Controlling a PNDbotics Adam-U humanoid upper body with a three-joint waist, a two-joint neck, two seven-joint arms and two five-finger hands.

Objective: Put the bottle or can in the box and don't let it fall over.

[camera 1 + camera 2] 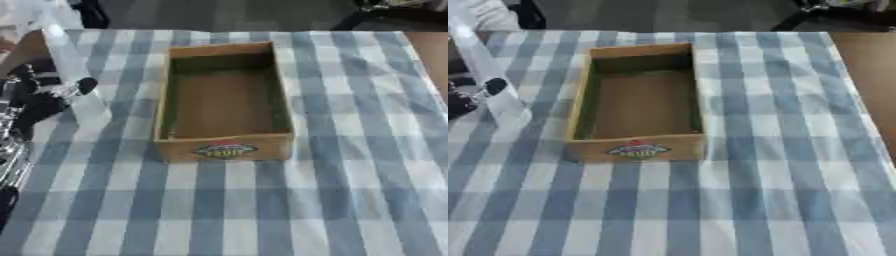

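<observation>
While the left hand (39, 97) sits at the left edge of the table, its black fingers with silver joints curl around a clear bottle (483, 75), thumb tip pressed to the bottle's right side. The bottle looks like transparent plastic, tall and slim, nearly see-through against the cloth; it leans with its top toward the far left, base near the cloth just left of the box. Whether the base touches the cloth cannot be told. The bottle is outside the box, beside its left wall.

Box (225, 148): rectangular, open-topped, thin tan walls like wood or stiff card, long axis running near to far. Inside faces of the walls show a dull green tint; the floor is flat brown and bare. The near wall carries an oval label (226, 148) in red, green and yellow; its lettering reads "FRUIT". The box sits flat at table centre, slightly toward the far side.

Tablecloth (350, 175): woven-looking check of pale blue, grey-blue and white squares, lying creased on the right, covering most of the table. Bare brown tabletop (872, 75) shows at the far right.

Left arm: chrome links and dark housing run down the left border toward the near corner.
</observation>
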